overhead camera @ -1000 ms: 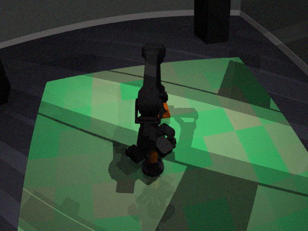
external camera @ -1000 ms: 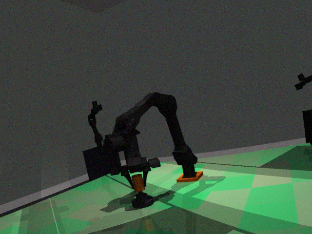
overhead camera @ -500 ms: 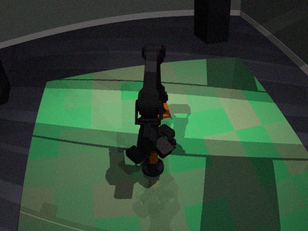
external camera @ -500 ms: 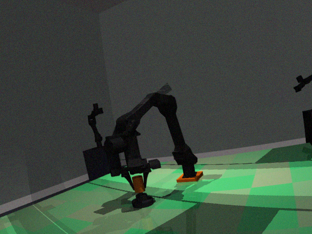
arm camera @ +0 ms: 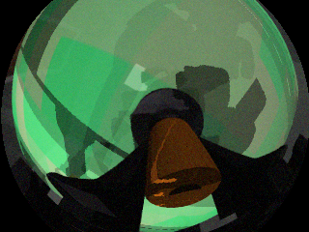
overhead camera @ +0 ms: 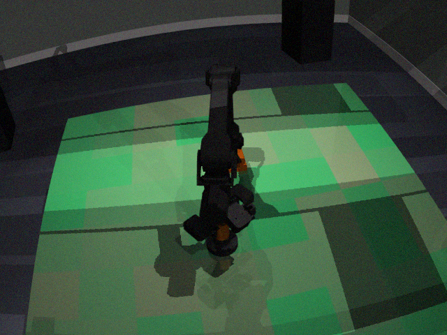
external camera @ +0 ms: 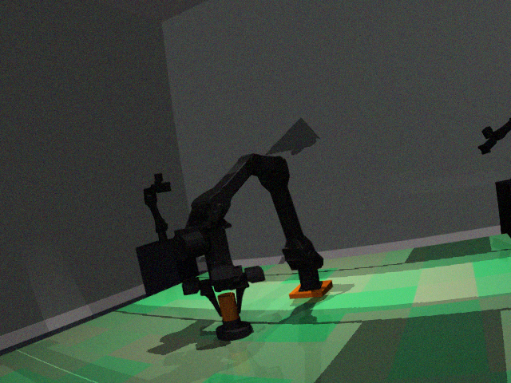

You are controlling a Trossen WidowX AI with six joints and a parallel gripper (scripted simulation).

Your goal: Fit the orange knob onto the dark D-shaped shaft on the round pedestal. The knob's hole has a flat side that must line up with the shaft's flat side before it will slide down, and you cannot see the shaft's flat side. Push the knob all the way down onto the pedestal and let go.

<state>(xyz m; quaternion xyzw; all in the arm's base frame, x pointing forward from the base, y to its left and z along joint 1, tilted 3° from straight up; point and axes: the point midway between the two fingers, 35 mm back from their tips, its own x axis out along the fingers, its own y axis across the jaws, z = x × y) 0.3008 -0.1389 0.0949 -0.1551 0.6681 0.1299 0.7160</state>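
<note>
The orange knob is a short upright cylinder held between my fingers. It stands directly over the dark round pedestal, its lower end at the pedestal's top. The dark D-shaped shaft is hidden under the knob. My gripper points down and is shut on the knob. Whether the knob sits fully down on the pedestal cannot be told.
The arm's base stands on an orange plate behind the pedestal. A dark box stands at the back right, another dark box with a camera stand at the left wall. The floor is a green patchwork.
</note>
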